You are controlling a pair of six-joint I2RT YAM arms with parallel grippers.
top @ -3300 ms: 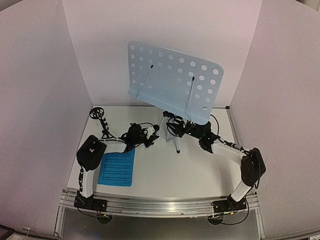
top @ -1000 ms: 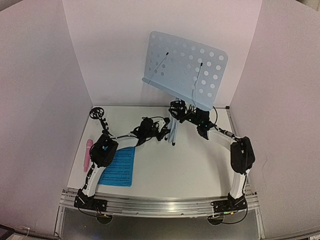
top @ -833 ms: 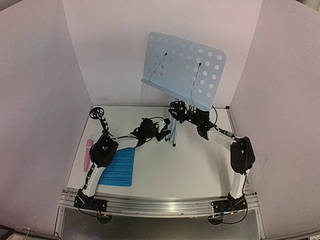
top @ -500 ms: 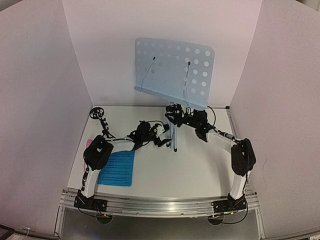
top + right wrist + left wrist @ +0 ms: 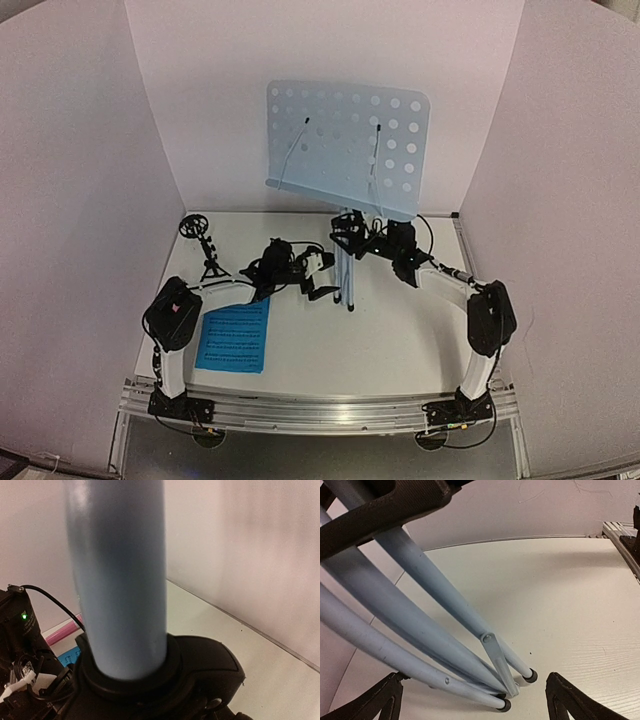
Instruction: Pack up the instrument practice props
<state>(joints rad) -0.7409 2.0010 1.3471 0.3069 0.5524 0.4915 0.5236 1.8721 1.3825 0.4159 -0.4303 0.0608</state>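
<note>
Stand [image 5: 440, 587] legs between open left jaws

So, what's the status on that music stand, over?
Left jaws wide open, folded legs between them. Right jaws clamped on music stand pole, stand upright. Blue music sheet and black mic tripod sit clear.

Music stand [image 5: 340, 165] pale blue, perforated; music sheet [image 5: 235, 335] blue; mic stand [image 5: 211, 266] black.

White table [image 5: 400, 345], matte, faint grain up close. Plain white panels stand along three edges: back wall [image 5: 200, 100], left wall [image 5: 70, 250], right wall [image 5: 570, 250]. Aluminium rail [image 5: 330, 412] runs along the near edge. Light even, shadows soft.
</note>
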